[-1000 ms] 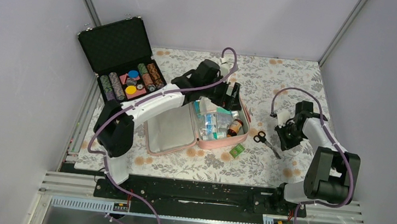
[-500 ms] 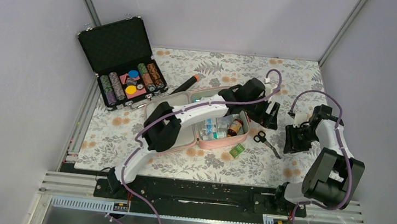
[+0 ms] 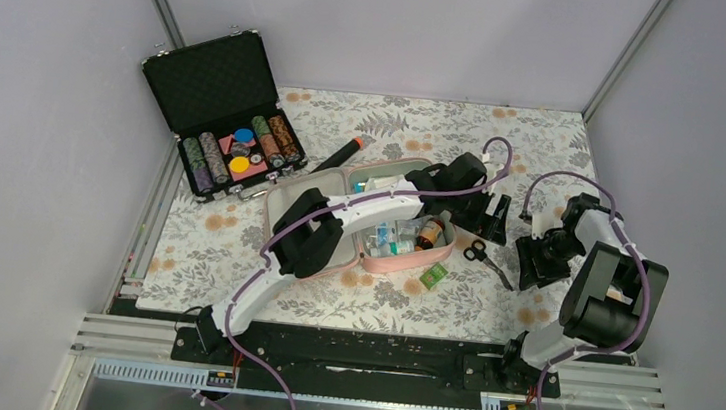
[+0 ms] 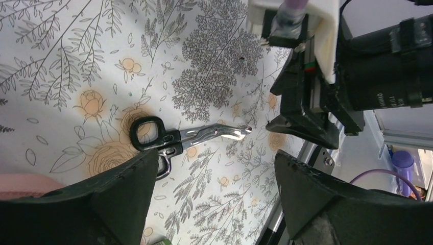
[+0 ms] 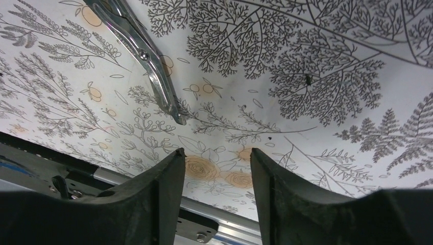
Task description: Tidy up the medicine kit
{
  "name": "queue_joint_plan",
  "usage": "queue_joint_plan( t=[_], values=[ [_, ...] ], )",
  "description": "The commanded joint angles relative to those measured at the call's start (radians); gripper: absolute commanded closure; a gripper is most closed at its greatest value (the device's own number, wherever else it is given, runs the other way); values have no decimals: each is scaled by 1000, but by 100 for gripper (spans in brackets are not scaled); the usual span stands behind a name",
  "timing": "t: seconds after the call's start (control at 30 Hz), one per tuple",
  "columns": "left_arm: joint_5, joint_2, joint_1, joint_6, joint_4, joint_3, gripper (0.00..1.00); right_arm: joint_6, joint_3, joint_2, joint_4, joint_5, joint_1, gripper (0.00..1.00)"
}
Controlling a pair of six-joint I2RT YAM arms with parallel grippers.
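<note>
The pink medicine kit (image 3: 392, 263) lies open mid-table, with bottles and packets inside, and my left arm stretches across it. My left gripper (image 3: 492, 215) hangs open just right of the kit, above and behind the black-handled scissors (image 3: 487, 260). From the left wrist, the scissors (image 4: 168, 139) lie flat beyond the open gripper (image 4: 215, 155), which is empty, and a pink corner of the kit (image 4: 20, 181) shows. My right gripper (image 3: 538, 258) stands open and empty right of the scissors. In the right wrist view the blades (image 5: 148, 61) lie ahead of the open gripper (image 5: 216, 151).
A small green packet (image 3: 434, 275) lies in front of the kit. A black-and-red pen-like item (image 3: 341, 155) lies behind it. An open black case of poker chips (image 3: 232, 117) sits at the back left. The table's front metal edge (image 5: 127, 178) is close to my right gripper.
My left arm swung from over the kit's back to the right, ending above the scissors. My right gripper opened and drew back to the right of the scissors.
</note>
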Motion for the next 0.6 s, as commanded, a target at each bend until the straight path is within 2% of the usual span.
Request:
queue_joint_plan(
  t=[0.0, 0.23, 0.57],
  values=[
    [5, 49, 6, -26, 8, 48, 16, -102, 50, 45, -44, -18, 1, 40],
    [-17, 80, 6, -5, 4, 78, 16, -130, 86, 66, -43, -32, 1, 38],
    [-30, 103, 8, -48, -2, 56, 16, -183, 83, 113, -45, -63, 12, 31]
  ],
)
